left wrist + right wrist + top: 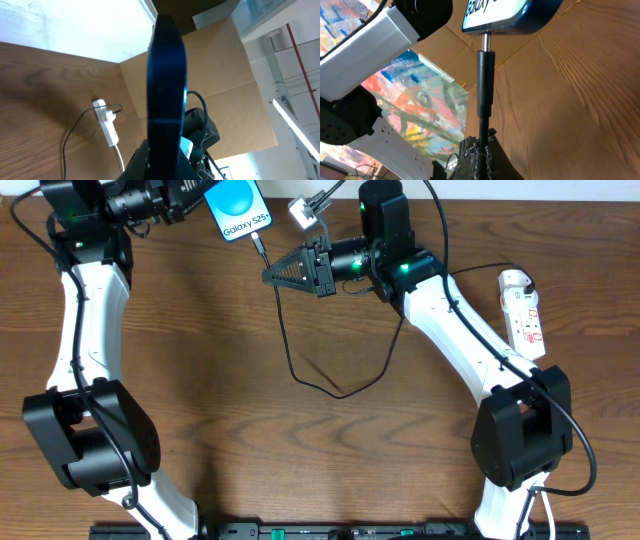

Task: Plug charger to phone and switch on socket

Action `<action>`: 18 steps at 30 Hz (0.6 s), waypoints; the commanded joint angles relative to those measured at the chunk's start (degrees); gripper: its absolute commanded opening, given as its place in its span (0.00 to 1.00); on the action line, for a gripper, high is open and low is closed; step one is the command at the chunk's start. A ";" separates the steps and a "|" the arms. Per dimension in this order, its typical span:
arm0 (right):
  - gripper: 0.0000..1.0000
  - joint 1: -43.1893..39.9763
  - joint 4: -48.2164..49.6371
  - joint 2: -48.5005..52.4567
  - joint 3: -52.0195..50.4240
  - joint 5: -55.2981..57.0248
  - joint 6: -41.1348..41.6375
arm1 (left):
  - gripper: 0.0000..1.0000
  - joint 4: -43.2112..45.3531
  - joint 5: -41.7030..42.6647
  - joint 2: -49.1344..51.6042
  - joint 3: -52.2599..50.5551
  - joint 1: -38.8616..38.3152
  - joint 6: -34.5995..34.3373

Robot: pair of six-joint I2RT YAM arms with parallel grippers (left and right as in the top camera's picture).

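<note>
My left gripper (197,202) is shut on the phone (237,208) and holds it up at the back of the table, its blue "Galaxy S25+" screen facing up. In the left wrist view the phone (166,90) shows edge-on between the fingers (162,162). My right gripper (272,276) is shut on the charger (292,370) just behind its connector (485,75). The connector's metal tip meets the phone's bottom edge (506,14); how deep it sits I cannot tell. The cable loops over the table toward the socket (524,310), where a white adapter (99,104) sits at its far end.
The socket lies near the right table edge beside the right arm; its white cord (120,157) runs off toward the front. A cardboard wall (220,85) stands at the right side of the table. The left arm's base (212,535) is at the front left.
</note>
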 commanded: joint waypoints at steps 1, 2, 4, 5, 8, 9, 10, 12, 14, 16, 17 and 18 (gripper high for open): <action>0.01 0.00 0.15 -0.94 0.31 0.35 0.50 | 0.07 0.55 0.35 -1.92 0.76 -0.72 -0.26; 0.01 -0.02 0.15 -0.94 0.31 0.35 0.50 | 0.07 0.55 0.35 -1.92 0.76 -0.79 -0.26; 0.01 -0.02 0.15 -0.94 0.31 0.35 0.50 | 0.07 0.55 0.37 -1.92 0.76 -0.96 -0.26; 0.01 -0.02 0.15 -0.94 0.31 0.35 0.50 | 0.07 0.55 0.37 -1.92 0.76 -1.01 -0.26; 0.01 -0.02 0.17 -0.94 0.31 0.35 0.50 | 0.07 0.55 0.39 -1.92 0.76 -1.38 -0.24; 0.01 -0.02 0.17 -0.94 0.31 0.35 0.50 | 0.07 0.55 0.39 -1.92 0.76 -1.46 -0.24; 0.01 -0.02 0.15 -0.94 0.31 0.35 0.50 | 0.07 0.55 0.39 -1.92 0.76 -1.51 -0.24; 0.01 0.00 0.15 -0.94 0.31 0.35 0.50 | 0.07 0.55 0.35 -1.92 0.76 -1.60 -0.24; 0.01 0.04 0.13 -0.94 0.31 0.33 0.52 | 0.07 0.55 0.35 -1.92 0.76 -1.60 -0.24; 0.01 0.26 -0.07 -0.94 0.31 0.33 0.52 | 0.07 0.55 0.35 -1.92 0.76 -1.57 -0.24; 0.01 0.39 -0.07 -0.94 0.31 0.33 0.52 | 0.07 0.55 0.35 -1.92 0.76 -1.57 -0.22; 0.01 0.50 -0.09 -0.94 0.31 0.33 0.52 | 0.07 0.55 0.35 -1.92 0.76 -1.57 -0.24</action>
